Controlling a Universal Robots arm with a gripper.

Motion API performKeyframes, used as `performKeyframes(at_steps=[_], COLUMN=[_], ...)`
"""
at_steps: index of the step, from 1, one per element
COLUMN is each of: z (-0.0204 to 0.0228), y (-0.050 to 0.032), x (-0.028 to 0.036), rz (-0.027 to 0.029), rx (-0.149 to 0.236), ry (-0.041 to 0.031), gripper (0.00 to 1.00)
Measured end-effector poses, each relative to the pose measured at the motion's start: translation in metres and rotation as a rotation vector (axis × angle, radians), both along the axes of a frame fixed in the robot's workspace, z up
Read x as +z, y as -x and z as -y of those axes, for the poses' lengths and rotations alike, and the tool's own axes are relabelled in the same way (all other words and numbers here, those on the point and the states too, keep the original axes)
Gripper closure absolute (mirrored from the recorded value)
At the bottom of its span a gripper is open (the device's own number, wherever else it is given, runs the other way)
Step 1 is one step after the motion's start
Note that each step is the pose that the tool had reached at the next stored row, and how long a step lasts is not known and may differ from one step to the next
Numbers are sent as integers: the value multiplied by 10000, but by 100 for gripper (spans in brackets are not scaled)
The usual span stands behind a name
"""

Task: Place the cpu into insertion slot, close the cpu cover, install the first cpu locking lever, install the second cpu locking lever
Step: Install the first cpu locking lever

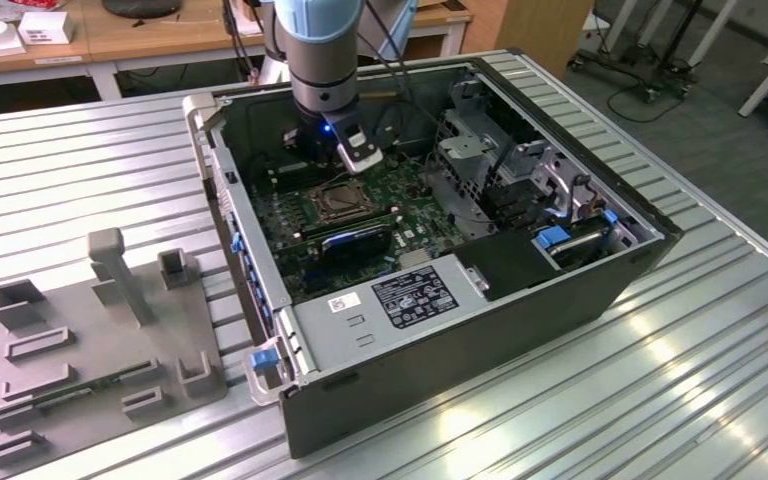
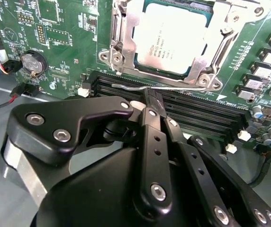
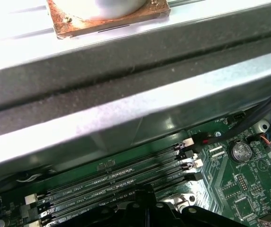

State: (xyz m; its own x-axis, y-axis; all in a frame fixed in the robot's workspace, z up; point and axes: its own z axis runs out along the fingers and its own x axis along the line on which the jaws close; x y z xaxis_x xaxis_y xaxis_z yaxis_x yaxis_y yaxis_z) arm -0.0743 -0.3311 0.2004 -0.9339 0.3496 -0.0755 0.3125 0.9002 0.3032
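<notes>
Your tool [image 2: 150, 98], fingers pressed together, touches the locking lever [image 2: 183, 88] at its tips, just before the cpu [image 2: 171, 40] seated under the closed cpu cover [image 2: 122, 45]; I judge the lever step is in hand and needs a steady push.

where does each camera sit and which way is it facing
Exterior view: off the arm, high, looking down on the open computer case on a slatted table; the arm and gripper reach inside.
Second wrist view: behind the gripper, looking along its fingers at the cpu under its cover; the closed fingers touch a locking lever.
First wrist view: on the wrist, looking over the gripper toward the case wall.
Both wrist views share the memory slots and coin battery.
</notes>
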Motion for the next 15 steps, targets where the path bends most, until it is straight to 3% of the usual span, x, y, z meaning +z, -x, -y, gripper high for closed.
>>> performKeyframes(at_steps=[8,15], z=[1,6], y=[0,0], x=[9,-18], rz=[-2,-1], rx=[-4,-5], ry=[2,2], gripper=[89,89])
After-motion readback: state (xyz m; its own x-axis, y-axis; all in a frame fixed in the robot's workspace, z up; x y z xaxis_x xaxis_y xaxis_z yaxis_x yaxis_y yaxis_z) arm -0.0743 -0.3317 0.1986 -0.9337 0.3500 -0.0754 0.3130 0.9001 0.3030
